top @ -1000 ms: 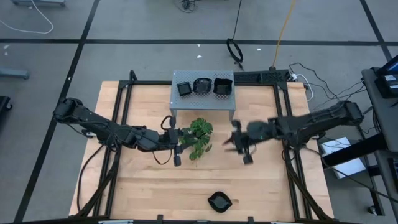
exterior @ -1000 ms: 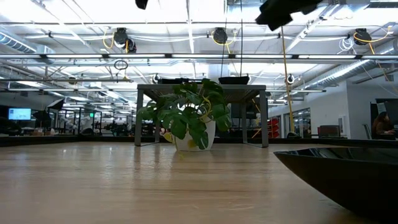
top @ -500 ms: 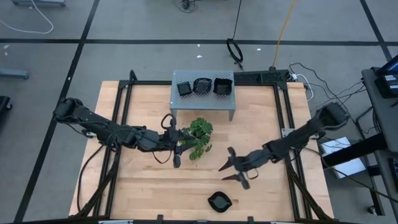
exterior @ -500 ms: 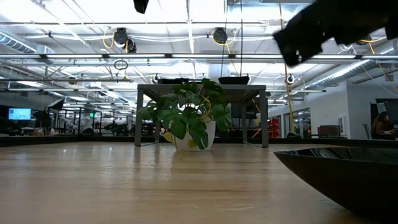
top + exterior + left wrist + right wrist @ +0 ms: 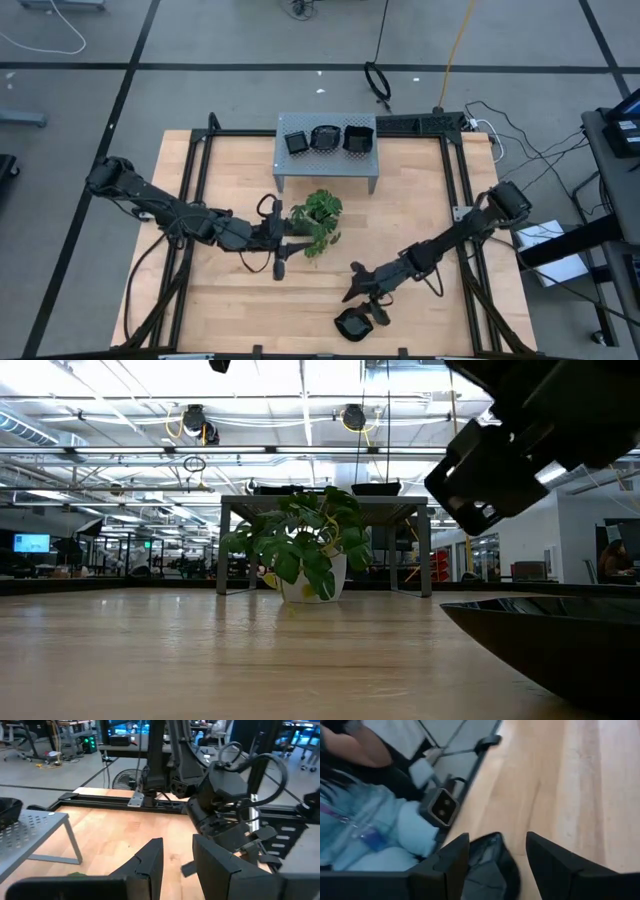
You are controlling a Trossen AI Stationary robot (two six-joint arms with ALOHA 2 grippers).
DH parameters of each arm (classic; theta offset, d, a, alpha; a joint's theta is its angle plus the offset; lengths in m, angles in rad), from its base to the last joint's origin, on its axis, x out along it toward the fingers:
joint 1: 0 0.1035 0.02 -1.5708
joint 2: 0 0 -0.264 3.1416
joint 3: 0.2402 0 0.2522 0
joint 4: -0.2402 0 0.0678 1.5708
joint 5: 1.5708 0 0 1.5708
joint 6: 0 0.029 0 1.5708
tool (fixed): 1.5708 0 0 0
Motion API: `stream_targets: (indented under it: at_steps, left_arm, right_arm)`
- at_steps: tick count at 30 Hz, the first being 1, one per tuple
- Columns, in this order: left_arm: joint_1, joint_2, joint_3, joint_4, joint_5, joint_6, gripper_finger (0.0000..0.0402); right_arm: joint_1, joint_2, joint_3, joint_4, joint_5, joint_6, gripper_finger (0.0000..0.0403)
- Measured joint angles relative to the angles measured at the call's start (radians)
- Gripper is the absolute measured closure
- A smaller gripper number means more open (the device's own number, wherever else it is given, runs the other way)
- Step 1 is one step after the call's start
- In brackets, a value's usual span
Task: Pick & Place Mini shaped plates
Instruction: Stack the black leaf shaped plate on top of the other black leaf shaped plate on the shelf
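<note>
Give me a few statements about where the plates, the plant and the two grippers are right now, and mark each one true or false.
1. Three mini plates sit on the grey shelf. True.
2. The right gripper is shut on a plate. False: it is open, above the lone black plate near the table's front edge.
3. The plant stands on top of the shelf. False: it stands on the table in front of it.
4. The left gripper is beside the plant, holding nothing. True.

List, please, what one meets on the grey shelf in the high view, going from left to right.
Square plate → round plate → larger square plate, all three on the grey shelf.
</note>
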Motion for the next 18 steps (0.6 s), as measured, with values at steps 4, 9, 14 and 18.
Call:
stream_targets:
  at_steps: [4, 9, 14, 18]
  left_arm:
    - [-0.026, 0.0, 0.0, -0.014, 0.001, 0.004, 0.0293]
    - [-0.043, 0.0, 0.0, -0.018, 0.0, 0.022, 0.0293]
    - [-0.043, 0.0, 0.0, -0.018, 0.0, 0.041, 0.0293]
    - [-0.041, 0.0, 0.0, -0.016, -0.003, 0.04, 0.0293]
  right_arm:
    - [0.013, 0.025, 0.016, -0.027, 0.037, 0.008, 0.0216]
    - [0.042, 0.037, 0.016, -0.083, 0.028, 0.027, 0.0216]
    - [0.058, 0.037, 0.015, -0.147, -0.027, 0.027, 0.0215]
    - [0.057, 0.037, 0.015, -0.156, -0.012, 0.01, 0.0215]
